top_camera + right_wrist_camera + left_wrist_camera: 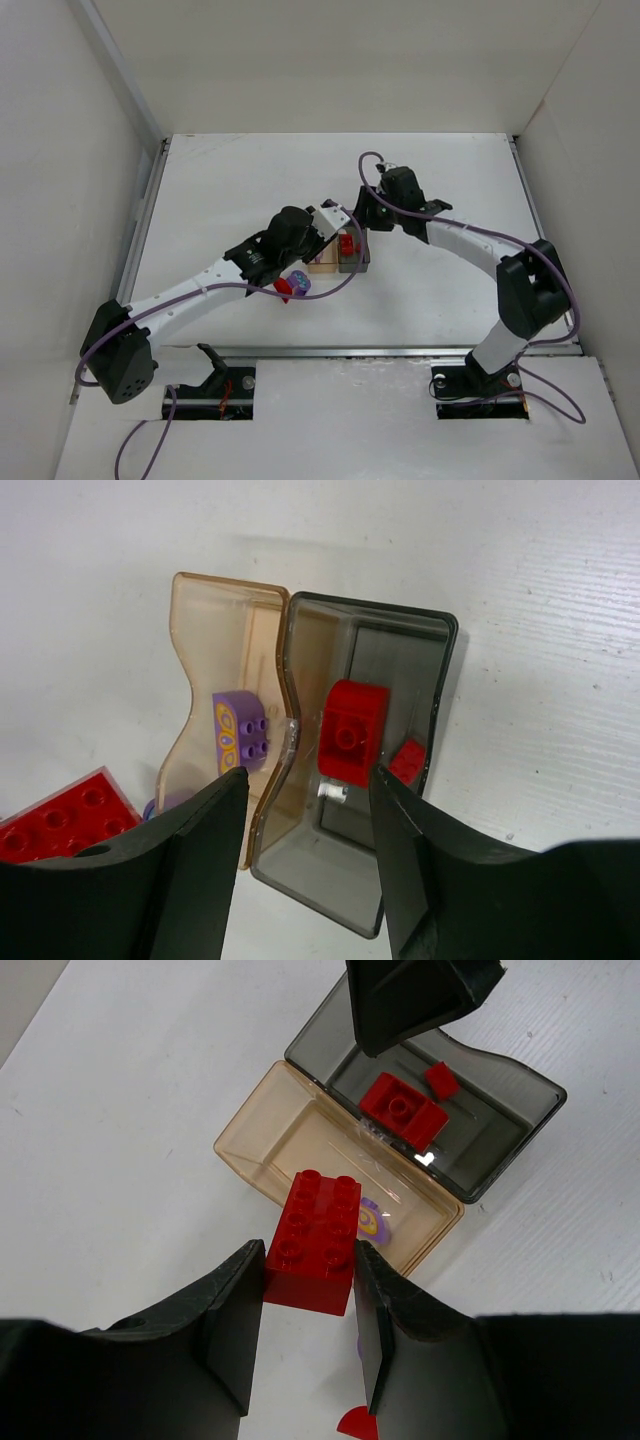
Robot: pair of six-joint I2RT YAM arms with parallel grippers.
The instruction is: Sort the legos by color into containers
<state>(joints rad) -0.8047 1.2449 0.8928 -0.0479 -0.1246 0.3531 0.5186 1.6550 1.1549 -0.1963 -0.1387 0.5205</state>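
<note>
Left gripper (pixel 308 1288) pinches a red brick (pixel 315 1240) by its smooth side walls (light, rigid, likely slippery; studs clear); the grey bin (pixel 505 1150), holding two red legos (pixel 403 1110), lies at 1 o'clock, past the tan bin (pixel 262 1140); right gripper (pixel 305 810) spread, empty, above both.

Glossy plastic legos (pixel 312 1240), translucent plastic containers (pixel 262 1135)

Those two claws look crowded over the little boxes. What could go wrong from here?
The red studded plastic brick clamped in the left gripper hangs by the translucent tan plastic bin, which holds a purple brick; released here, it might land with the wrong colour. The right gripper stands open over the dark grey plastic bin, so the grippers could collide.
</note>
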